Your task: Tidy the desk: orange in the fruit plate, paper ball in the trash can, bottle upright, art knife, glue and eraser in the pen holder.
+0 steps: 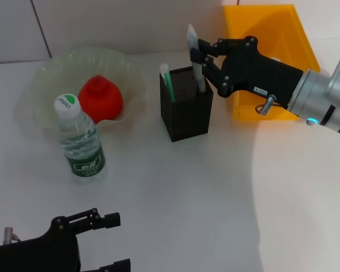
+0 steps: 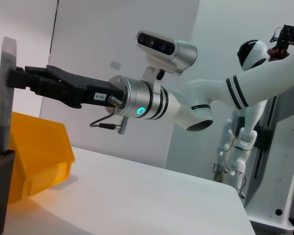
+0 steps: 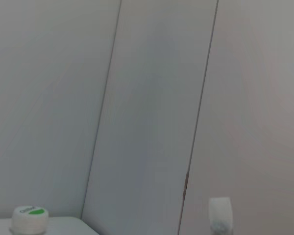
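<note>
Over black mesh pen holder (image 1: 187,105): right pincer (image 1: 199,54) clamped on slim grey-white art knife (image 1: 195,56), tip inside. Left pincer (image 1: 110,241) parked low at table edge, spread apart.

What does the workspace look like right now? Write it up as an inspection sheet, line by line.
Surface: white table, brightly lit on the right.
Job's things: bottle upright beside the fruit plate; orange-red fruit in the plate; black mesh pen holder with a green-and-white stick inside; grey flat tool being lowered into the holder; yellow bin behind.
Clutter: nothing seen.
Grippers: right hand shut on the grey flat tool above the holder; left hand open, low at the table's near edge.
Cables: nothing seen on the table.
Surroundings: white wall panels; another white robot stands beyond the table.
</note>
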